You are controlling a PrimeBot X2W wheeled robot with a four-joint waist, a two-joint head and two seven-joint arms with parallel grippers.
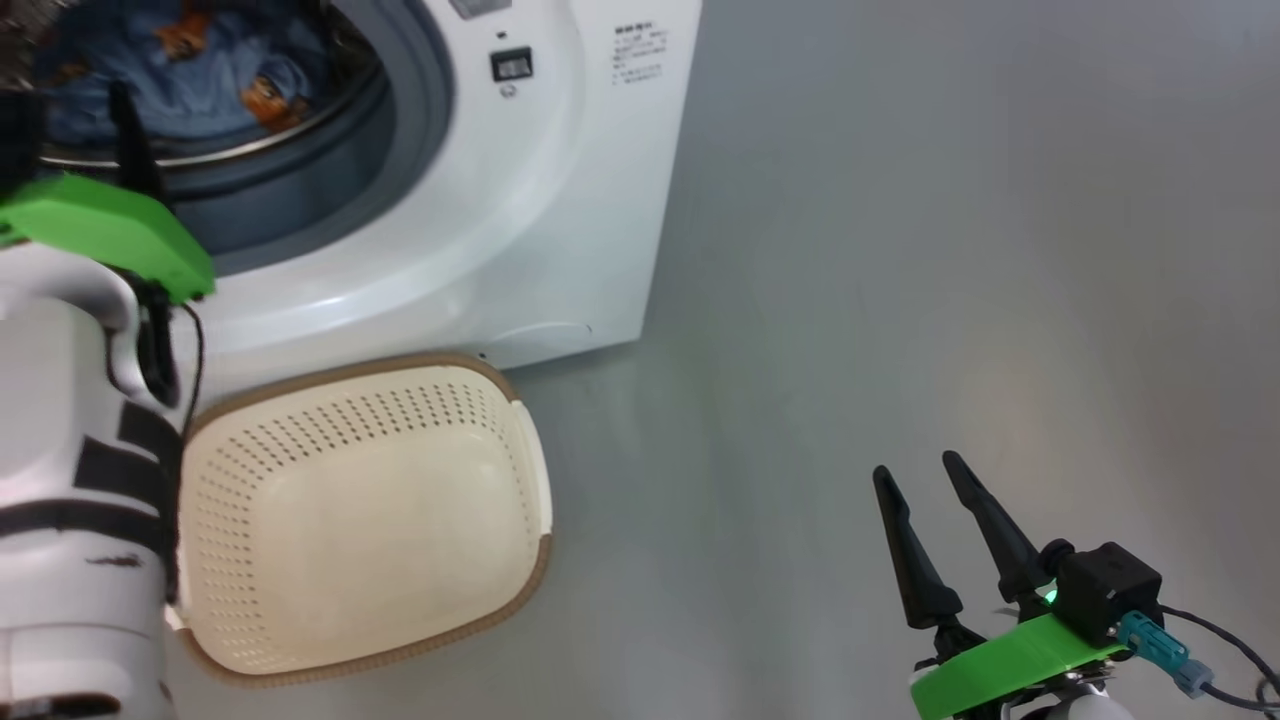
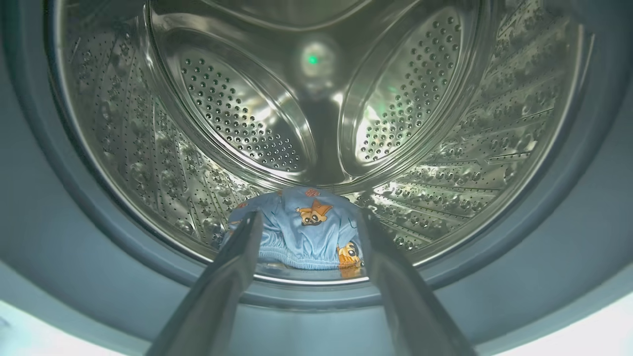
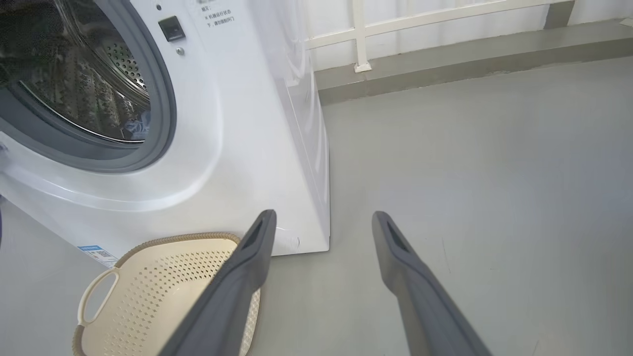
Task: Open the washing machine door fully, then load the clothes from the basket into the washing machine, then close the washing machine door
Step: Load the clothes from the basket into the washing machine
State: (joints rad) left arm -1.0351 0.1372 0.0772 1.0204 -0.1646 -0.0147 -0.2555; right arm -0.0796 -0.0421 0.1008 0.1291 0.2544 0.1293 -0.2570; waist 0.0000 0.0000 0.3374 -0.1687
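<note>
Left wrist view: left claw [image 2: 309, 216] splayed wide, empty.

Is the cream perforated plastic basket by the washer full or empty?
Empty: the cream perforated plastic basket shows a bare floor; the light blue printed clothes lie in the steel drum.
</note>
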